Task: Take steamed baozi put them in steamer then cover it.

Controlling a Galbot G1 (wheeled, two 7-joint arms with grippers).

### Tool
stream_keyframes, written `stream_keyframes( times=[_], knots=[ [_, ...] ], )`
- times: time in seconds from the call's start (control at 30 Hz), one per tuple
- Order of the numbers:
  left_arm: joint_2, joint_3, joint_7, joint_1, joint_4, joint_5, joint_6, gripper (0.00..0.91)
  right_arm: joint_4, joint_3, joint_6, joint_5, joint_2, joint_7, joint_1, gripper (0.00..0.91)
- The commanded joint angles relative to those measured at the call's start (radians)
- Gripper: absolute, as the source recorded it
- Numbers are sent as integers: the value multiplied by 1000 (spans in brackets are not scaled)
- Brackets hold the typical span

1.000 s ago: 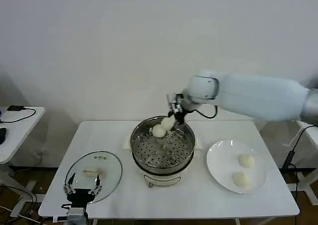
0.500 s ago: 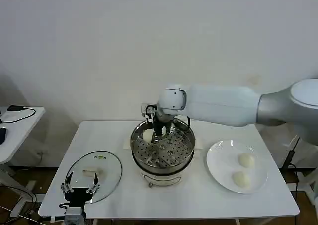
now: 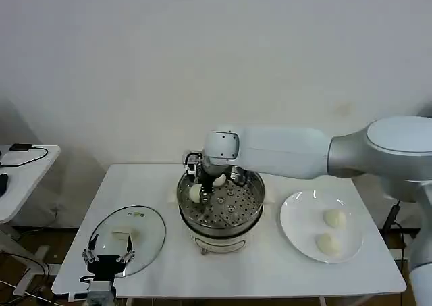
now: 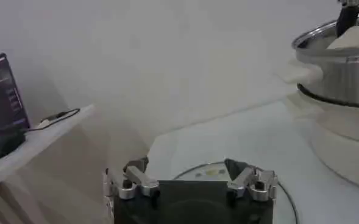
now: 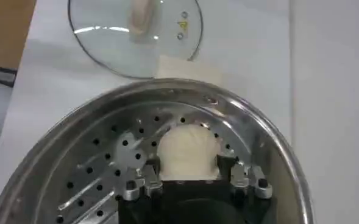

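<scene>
White counter (image 3: 270, 265) against plain white wall, side desk (image 3: 20, 177) at left, right gripper (image 5: 191, 176) fingers clenched on baozi (image 5: 188, 152) inside steamer (image 3: 251, 208) — left gripper (image 3: 108, 257) fingers released, hovering over glass lid (image 3: 145, 225), two baozi on plate (image 3: 297, 235)

Four baozi in all: two in the steamer (image 3: 221, 208), one at 9 o'clock (image 3: 196, 193) and one at 12 o'clock (image 3: 219, 180), and two on the plate (image 3: 300, 237), one at 1 o'clock (image 3: 334, 218), one at 5 o'clock (image 3: 329, 243). One lid (image 3: 127, 240).
</scene>
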Motion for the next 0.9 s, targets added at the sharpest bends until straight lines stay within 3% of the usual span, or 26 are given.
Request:
stream_keyframes(
  times=[0.03,0.13,0.43,0.57,0.7,0.73,0.83,0.9],
  knots=[
    [0,-4,-1,3,-4,-1,-1,907,-14,3,-11,-11,18,7,-16,635],
    [-1,-4,-1,4,-5,-1,-1,907,-15,1,-11,-20,18,5,-19,907],
    [-6,4,-1,2,-3,2,-2,907,21,6,-16,-7,-3,20,15,907],
    [-5,6,0,-1,-5,1,-1,907,110,2,-23,27,-61,28,97,907],
    [10,2,2,-2,-4,-13,1,907,228,-43,-18,38,-180,21,222,907],
    [16,2,3,-2,-8,-19,3,907,272,-64,-14,32,-244,18,250,907],
    [20,9,6,-4,-23,-23,9,907,345,-89,0,-14,-358,5,283,907],
    [22,17,8,-3,-29,-22,12,907,400,-111,15,-68,-479,-7,295,907]
  ],
)
